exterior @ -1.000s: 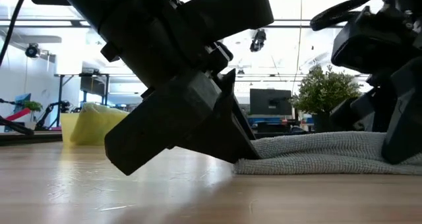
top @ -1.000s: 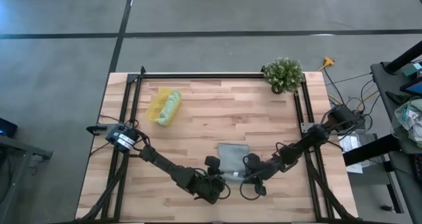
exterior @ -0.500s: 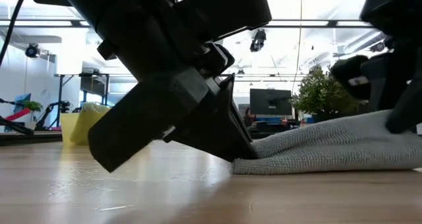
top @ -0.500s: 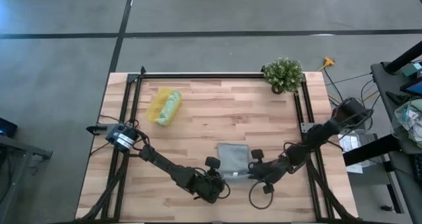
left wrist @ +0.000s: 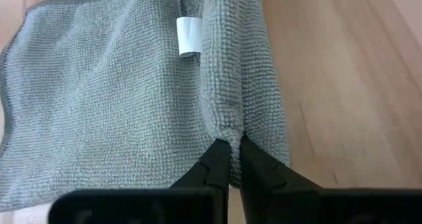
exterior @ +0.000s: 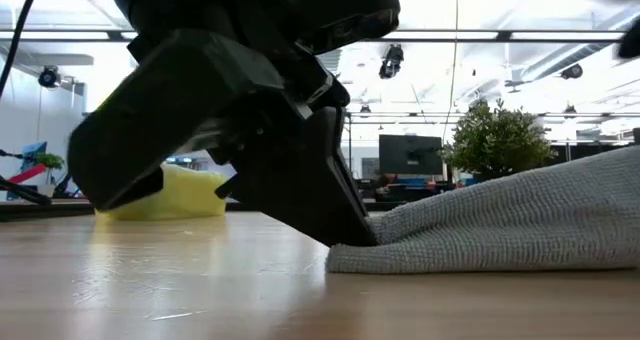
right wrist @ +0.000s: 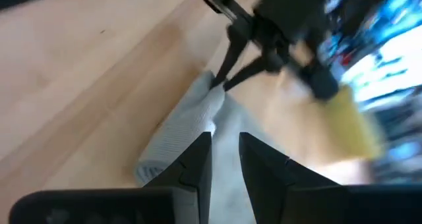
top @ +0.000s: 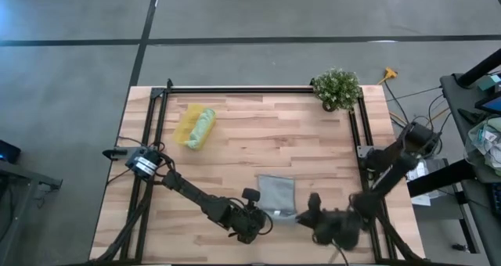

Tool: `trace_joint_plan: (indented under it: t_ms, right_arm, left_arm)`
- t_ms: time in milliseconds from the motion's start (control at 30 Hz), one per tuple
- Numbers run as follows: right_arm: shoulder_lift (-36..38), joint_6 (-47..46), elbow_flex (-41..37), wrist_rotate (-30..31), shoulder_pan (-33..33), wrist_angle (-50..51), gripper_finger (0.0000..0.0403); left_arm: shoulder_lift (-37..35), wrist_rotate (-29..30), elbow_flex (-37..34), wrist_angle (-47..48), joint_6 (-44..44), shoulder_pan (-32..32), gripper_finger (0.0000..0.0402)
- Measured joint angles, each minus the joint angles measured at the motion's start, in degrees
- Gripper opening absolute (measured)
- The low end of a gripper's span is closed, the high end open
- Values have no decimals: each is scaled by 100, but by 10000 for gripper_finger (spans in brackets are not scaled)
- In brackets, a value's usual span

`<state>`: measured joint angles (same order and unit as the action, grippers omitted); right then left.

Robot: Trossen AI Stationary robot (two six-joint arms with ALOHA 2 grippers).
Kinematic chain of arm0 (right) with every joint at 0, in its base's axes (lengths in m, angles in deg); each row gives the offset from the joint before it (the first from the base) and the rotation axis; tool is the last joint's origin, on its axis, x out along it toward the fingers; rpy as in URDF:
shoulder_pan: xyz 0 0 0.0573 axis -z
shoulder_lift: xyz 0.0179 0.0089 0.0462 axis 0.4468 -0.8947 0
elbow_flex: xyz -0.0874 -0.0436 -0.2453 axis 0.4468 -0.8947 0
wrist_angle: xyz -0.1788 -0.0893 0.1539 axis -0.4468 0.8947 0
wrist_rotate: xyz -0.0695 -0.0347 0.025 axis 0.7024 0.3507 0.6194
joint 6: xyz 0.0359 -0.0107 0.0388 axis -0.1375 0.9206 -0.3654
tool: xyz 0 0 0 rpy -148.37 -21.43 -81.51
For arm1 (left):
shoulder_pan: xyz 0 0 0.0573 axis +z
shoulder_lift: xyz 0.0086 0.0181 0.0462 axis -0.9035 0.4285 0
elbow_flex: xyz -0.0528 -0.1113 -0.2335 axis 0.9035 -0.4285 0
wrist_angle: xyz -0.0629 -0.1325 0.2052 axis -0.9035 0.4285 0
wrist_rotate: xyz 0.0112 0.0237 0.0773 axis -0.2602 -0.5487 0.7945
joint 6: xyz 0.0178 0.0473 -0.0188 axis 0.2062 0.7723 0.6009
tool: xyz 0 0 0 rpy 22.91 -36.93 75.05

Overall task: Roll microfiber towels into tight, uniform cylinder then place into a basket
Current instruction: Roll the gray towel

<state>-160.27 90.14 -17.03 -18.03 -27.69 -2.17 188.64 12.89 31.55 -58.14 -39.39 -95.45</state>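
A: While the grey-blue towel (top: 276, 194) lies low and centre in the high view on the bench (top: 258, 137), its near edge is folded into a short rolled lip, which the left wrist view shows with a small white tag (left wrist: 190, 37) beside it.

B: Who has hold of it?

A: The left tool (top: 252, 221) sits at the towel's lower left corner, its fingers pinched together on the end of that rolled lip. In the left wrist view the two tips meet right on the fold.

B: And the other arm?

A: The right tool (top: 319, 219) is just off the towel's lower right corner. Its fingers stand narrowly apart with cloth between them in its wrist view; it seems to grip that end, though that is only a judgement.

B: Which way does the roll run?

A: Its long axis lies left to right across the frame, from one tool to the other, so the cloth still to be taken up lies above both tools, toward the frame's top. Both arms are about equally near, one at each end.

B: The rest?

A: A light green towel (top: 202, 128) already rests in the yellow basket (top: 188, 124) at the upper left of the bench; a potted plant (top: 337, 88) stands upper right.
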Motion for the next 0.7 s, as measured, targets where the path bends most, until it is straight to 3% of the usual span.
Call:
trace_joint_plan:
  t_ms: [233, 400, 600, 700]
  right_arm:
    - [-1577, 2070, 1453, 1616, -806, 2010, 72]
    - [-2675, 2106, 2411, 2320, -821, 3399, 72]
    - [-3178, 2193, 2998, 2304, -653, 4603, 73]
    - [-3172, 2723, 3154, 1851, -597, 4606, 73]
  left_arm:
    - [-11, -419, -4, 190, -2, 45, 1]
    - [-11, -458, -4, 191, -3, 59, 1]
    - [-11, -454, -4, 184, 0, 59, 1]
    - [-11, -464, -4, 184, 0, 61, 1]
